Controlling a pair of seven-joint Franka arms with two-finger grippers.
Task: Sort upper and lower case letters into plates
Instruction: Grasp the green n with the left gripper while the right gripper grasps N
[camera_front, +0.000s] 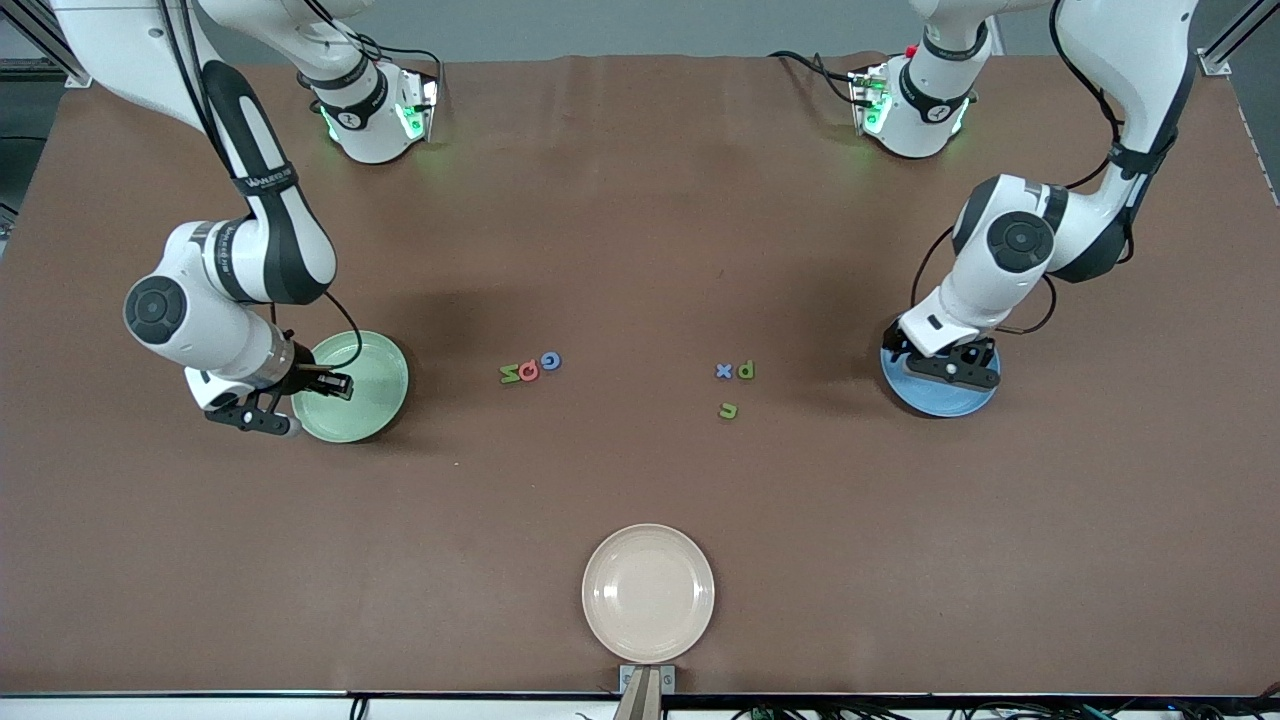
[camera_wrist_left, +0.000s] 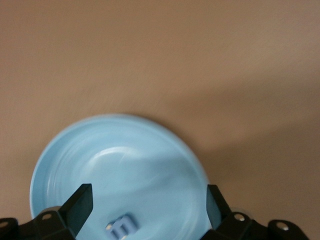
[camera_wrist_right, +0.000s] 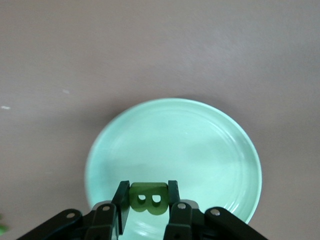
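Green B (camera_wrist_right: 148, 198), clamped in the right pincer (camera_wrist_right: 148, 210), hung just over the pale green plate (camera_front: 372, 400). Risk, I judged: let go near the rim and it could bounce onto the worktop (camera_front: 640, 220). Over the sky blue plate (camera_wrist_left: 120, 165), the left pincer (camera_wrist_left: 147, 202) stood wide apart, a blue letter (camera_wrist_left: 121, 227) lying below it; a low pull-away might nudge that plate.

Left gripper (camera_wrist_left: 145, 207) agape, right gripper (camera_wrist_right: 148, 200) clamped
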